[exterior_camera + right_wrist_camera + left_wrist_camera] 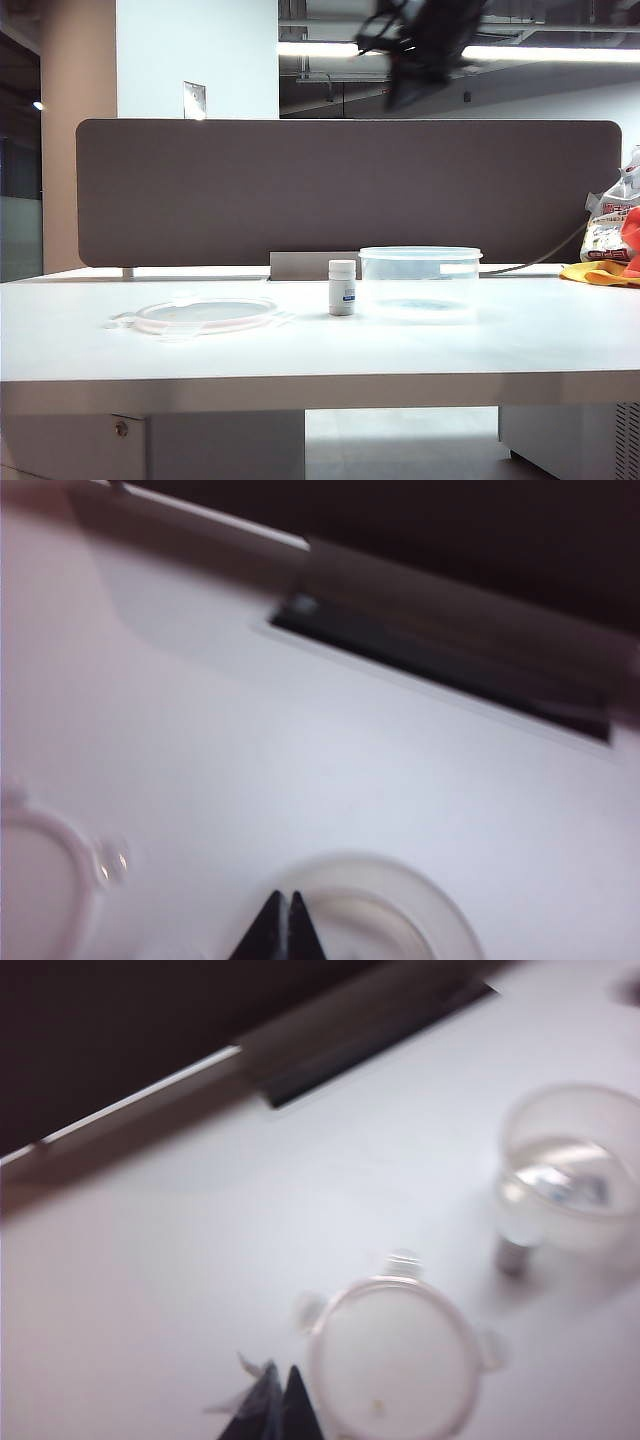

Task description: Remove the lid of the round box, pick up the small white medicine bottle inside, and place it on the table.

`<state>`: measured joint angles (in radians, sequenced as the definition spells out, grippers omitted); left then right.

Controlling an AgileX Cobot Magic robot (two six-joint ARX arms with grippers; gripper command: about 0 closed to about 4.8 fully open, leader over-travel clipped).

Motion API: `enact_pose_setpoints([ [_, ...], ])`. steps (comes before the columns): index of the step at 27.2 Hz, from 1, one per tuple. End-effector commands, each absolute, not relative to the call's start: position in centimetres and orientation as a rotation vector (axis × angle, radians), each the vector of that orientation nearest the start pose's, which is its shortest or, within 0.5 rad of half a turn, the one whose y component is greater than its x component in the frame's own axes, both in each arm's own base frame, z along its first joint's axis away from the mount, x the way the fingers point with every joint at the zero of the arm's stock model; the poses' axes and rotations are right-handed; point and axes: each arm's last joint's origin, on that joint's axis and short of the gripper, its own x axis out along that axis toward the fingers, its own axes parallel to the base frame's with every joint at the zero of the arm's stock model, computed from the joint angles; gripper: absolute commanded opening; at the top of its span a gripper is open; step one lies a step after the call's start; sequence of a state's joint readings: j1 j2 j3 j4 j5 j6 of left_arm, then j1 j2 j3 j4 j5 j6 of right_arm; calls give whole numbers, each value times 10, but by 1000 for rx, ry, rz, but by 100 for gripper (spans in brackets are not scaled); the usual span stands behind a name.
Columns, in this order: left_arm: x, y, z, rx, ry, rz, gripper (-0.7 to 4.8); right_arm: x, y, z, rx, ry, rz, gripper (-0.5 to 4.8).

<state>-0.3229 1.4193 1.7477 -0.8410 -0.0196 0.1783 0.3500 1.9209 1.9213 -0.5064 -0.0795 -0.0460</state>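
Nearest on the table (560, 340): lid (205, 315) lying flat at left, off the box. Just behind, bottle (342, 287) upright, just beside the open box (420, 282). Above the lid, left gripper (277, 1388) clenched, empty. Over the box, right gripper (283, 912) clenched, empty. Farthest back, divider (350, 190).

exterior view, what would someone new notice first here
The small white medicine bottle stands upright on the white table, just left of the open clear round box. The lid lies flat farther left. High above, a blurred dark arm hangs over the box; the wrist views show the left pincer shut beside the lid and the right pincer shut above the box.
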Motion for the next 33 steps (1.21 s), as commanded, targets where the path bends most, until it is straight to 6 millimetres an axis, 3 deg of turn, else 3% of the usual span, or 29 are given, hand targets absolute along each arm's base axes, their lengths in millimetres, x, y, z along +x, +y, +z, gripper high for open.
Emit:
enact_pose_setpoints([
  [1, 265, -52, 437, 128, 439, -321, -5, 391, 117, 369, -113, 569, 389, -5],
  [2, 263, -36, 425, 77, 438, -303, -5, 379, 105, 369, -102, 564, 379, -5],
  [5, 253, -19, 393, -3, 457, -302, -5, 350, 82, 365, -85, 546, 340, -5],
  [10, 222, -21, 344, -19, 454, -325, -5, 288, 70, 340, -24, 509, 358, -5],
  [14, 185, -23, 305, -26, 383, -332, -5, 228, 57, 299, 55, 470, 356, -5],
  [17, 156, -22, 265, -52, 323, -336, -5, 178, 45, 253, 95, 418, 344, -5],
  [21, 132, -20, 207, -163, 334, -318, -5, 136, 34, 198, 91, 367, 308, -5],
  [25, 120, -19, 165, -223, 397, -303, -5, 112, 29, 160, 121, 330, 305, -5],
  [28, 117, -18, 149, -224, 447, -296, -5, 102, 26, 139, 120, 321, 304, -5],
  [33, 117, -18, 147, -225, 447, -297, -5, 96, 24, 146, 120, 227, 272, -1],
])
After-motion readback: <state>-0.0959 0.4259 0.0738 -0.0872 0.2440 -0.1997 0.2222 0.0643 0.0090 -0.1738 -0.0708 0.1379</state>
